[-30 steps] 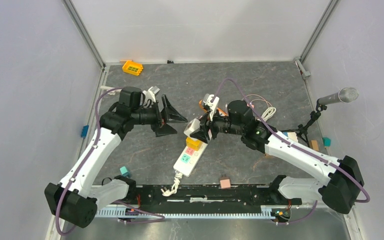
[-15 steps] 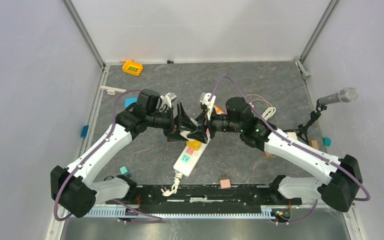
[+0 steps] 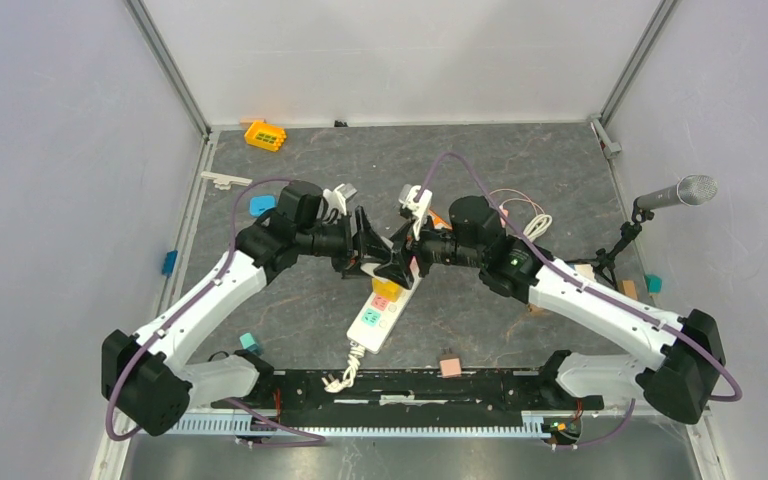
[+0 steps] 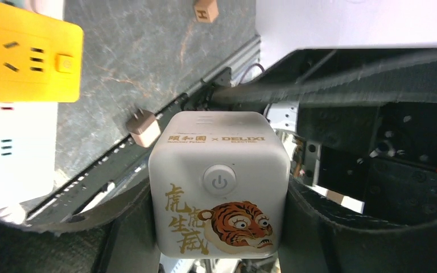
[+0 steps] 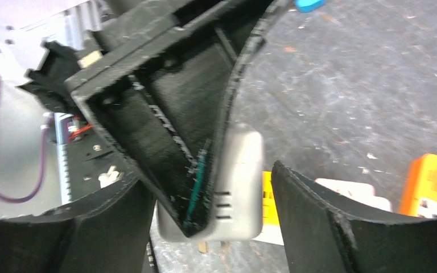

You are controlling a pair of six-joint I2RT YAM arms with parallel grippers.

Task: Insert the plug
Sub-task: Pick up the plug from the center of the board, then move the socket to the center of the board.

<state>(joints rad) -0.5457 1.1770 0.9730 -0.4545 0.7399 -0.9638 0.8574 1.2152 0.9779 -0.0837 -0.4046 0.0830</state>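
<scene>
The plug [image 4: 219, 182] is a white cube with a power button and a tiger picture, its prongs pointing down in the right wrist view. It hangs above the power strip [image 3: 380, 310], over the yellow block on it. My left gripper [image 4: 219, 199] is shut on it, both fingers [image 4: 128, 227] flat against its sides. My right gripper [image 5: 210, 182] faces it from the other side, jaws around the plug [image 5: 236, 187], with a gap showing between the plug and one finger [image 5: 318, 216]. In the top view the two grippers [image 3: 392, 262] meet and hide the plug.
An orange block [image 3: 265, 134] lies at the back left and a blue piece [image 3: 261, 205] sits near the left arm. Loose cables [image 3: 525, 215] and a microphone [image 3: 680, 192] on a stand are at the right. A tan cube [image 3: 450, 366] rests by the front rail [image 3: 400, 385].
My left arm moved a short way right to the plug in my right gripper and its wide-open jaws shut on it. The right gripper's jaws eased apart slightly.
</scene>
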